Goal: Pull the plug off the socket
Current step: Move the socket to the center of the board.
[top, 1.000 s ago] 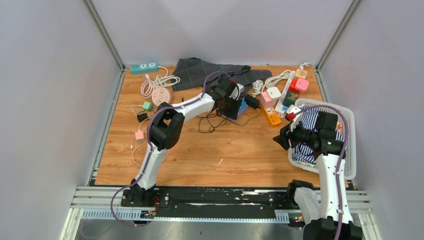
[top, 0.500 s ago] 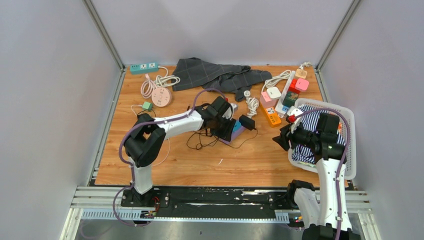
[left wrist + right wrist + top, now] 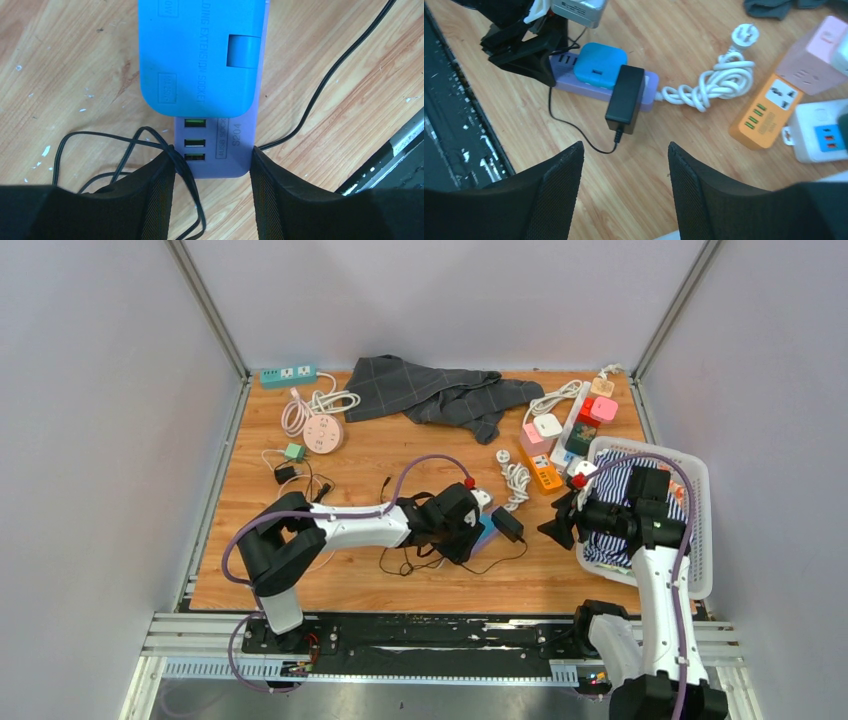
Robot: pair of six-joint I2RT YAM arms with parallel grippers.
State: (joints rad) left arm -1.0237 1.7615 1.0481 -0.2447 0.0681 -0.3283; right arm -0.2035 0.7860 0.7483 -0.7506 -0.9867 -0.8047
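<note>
The left gripper clamps the USB end of the purple power strip, toward six o'clock on the surface. The black adapter plug sits at the strip's three o'clock end. The right gripper hovers wide above it.

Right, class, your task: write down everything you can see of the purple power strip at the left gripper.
The purple power strip is a long, lilac, plastic-looking block lying flat on the wooden table. One end has three USB ports with green inserts beside a small label. A blue adapter and a black power brick sit on its top, side by side. A bundled white cable leaves the other end. The left gripper clamps the USB end, one finger on each side.
</note>
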